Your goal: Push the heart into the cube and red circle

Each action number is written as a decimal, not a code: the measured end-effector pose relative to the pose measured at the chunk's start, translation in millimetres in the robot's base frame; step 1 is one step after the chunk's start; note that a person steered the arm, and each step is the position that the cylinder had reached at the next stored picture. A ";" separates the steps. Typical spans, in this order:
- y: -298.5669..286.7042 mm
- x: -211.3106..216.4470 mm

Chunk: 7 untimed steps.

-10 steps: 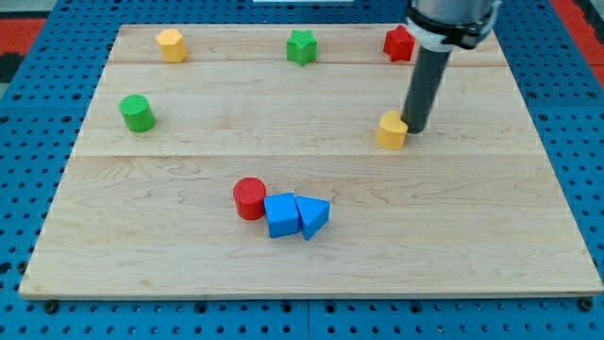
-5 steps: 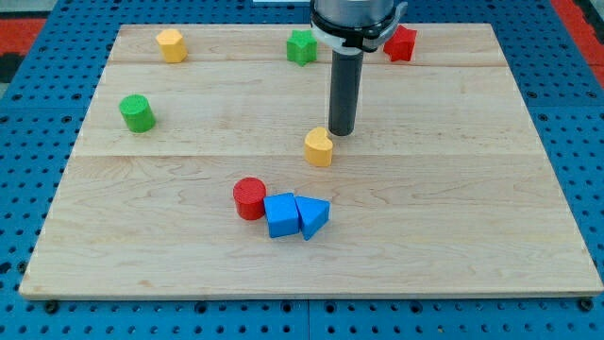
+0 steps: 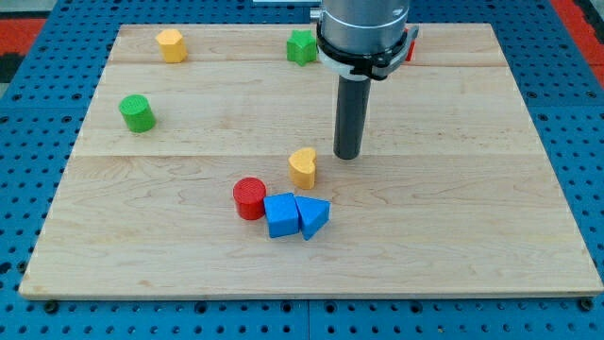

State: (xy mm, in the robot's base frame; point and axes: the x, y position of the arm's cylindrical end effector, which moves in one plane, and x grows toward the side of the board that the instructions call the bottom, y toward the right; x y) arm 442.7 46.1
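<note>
The yellow heart lies near the board's middle, just above and to the right of the red circle and above the blue cube. A small gap separates the heart from both. The red circle touches the cube's left side. My tip rests on the board to the right of the heart, slightly higher in the view, with a gap between them.
A blue triangle touches the cube's right side. A green circle sits at the left. A yellow block, a green star and a red block, partly hidden by the arm, line the top edge.
The heart has slid down and left across the board, from the right side to just above the red circle and cube. My tip followed it leftward, then separated from it.
</note>
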 end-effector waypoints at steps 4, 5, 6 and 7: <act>-69.2 23.1; -69.2 44.3; -70.1 39.5; -67.6 8.8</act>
